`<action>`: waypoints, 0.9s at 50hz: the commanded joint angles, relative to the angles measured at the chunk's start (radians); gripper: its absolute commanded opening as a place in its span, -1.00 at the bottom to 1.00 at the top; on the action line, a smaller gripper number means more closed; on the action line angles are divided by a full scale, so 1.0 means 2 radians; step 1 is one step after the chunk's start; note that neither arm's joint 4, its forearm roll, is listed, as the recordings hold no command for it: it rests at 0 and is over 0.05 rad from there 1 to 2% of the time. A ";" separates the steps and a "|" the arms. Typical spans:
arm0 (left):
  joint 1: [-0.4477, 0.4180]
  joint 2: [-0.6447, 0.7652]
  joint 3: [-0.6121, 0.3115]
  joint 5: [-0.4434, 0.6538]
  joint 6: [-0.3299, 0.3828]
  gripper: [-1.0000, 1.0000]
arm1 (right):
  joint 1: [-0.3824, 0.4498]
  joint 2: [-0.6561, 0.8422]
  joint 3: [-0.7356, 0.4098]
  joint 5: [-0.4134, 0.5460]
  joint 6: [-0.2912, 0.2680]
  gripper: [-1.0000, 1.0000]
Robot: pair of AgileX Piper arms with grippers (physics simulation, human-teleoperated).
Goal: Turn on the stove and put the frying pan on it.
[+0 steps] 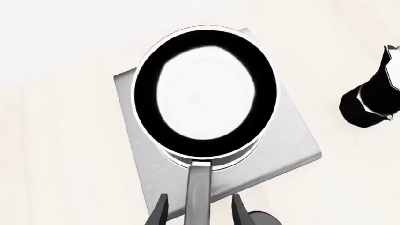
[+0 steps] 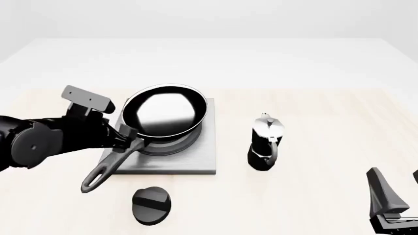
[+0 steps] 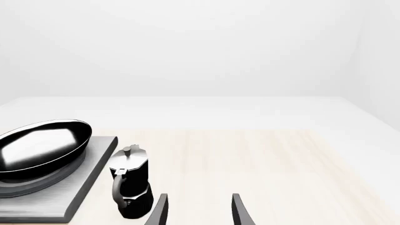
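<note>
The frying pan sits on the silver rings of the stove, its long handle pointing toward the front left. In the left wrist view the pan covers the rings on the grey slab. My left gripper is open, its fingers either side of the handle with gaps on both sides; in the front view it is at the handle's root. The black oval knob lies in front of the slab. My right gripper is open and empty, at the front right.
A black-and-silver moka pot stands just right of the stove, also seen in the right wrist view and the left wrist view. The light wooden table top extends right and back.
</note>
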State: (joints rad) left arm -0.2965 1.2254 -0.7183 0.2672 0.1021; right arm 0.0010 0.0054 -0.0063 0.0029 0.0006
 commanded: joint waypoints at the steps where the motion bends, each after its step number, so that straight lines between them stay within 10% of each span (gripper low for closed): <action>1: 0.003 -0.037 0.007 -0.003 0.003 1.00 | 0.000 0.000 0.000 0.000 0.000 1.00; 23: 0.005 -0.122 0.046 -0.063 0.015 1.00 | 0.000 0.000 0.000 0.000 0.000 1.00; 45: 0.062 -0.416 0.156 -0.112 0.033 1.00 | 0.000 0.000 0.000 0.000 0.000 1.00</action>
State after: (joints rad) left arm -0.2407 0.6400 -0.5103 0.0999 0.1385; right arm 0.0011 0.0054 -0.0063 0.0029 0.0006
